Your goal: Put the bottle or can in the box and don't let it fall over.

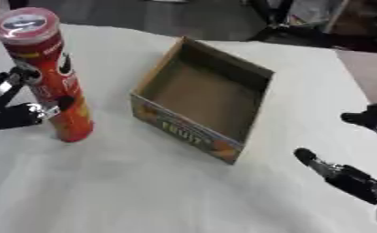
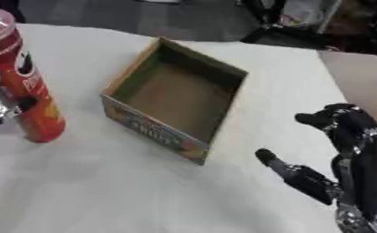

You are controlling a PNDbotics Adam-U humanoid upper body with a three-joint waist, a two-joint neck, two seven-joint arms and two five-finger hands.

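The worktop point(image 1: 144, 191) is wearing a white matt cloth, lying smooth with faint creases. At 9 o'clock the tall can point(image 1: 52, 77) is showing a glossy red printed wrap and a clear plastic lid catching light. The box point(image 1: 204, 98) at centre is looking like plain brown matt cardboard inside, with shiny colour print outside. At 4 o'clock the right robot hand point(image 2: 351, 136) is showing black matt plastic; the left robot hand point(image 1: 20, 113), black with silver metal, is glinting.

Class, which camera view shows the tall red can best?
The left eye view: the whole red can shows, lid included, with the left robot hand around it. The right eye view cuts off its left side.
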